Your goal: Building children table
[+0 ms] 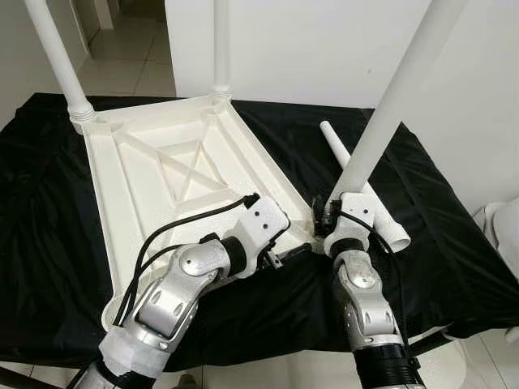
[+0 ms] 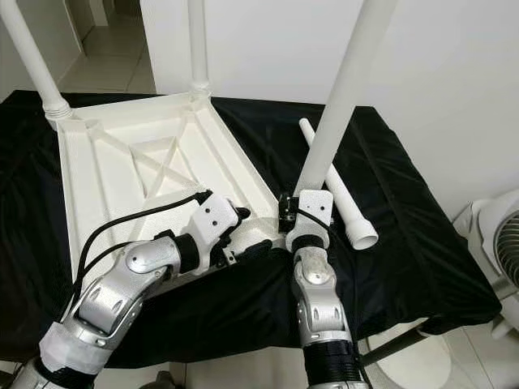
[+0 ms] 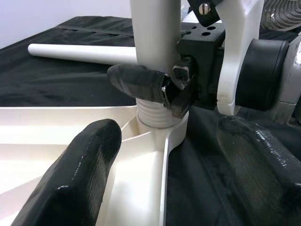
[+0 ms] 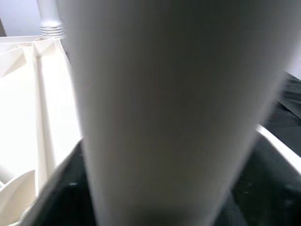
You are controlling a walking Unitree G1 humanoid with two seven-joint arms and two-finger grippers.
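A white plastic table [image 1: 162, 170] lies upside down on a black cloth [image 1: 438, 235]. The right gripper [image 3: 155, 87] is clamped around a white leg [image 1: 381, 121] standing in the near corner socket. The left gripper [image 3: 164, 174], fingers spread wide, hovers at that corner. A spare leg [image 2: 340, 190] lies on the cloth just beside it.
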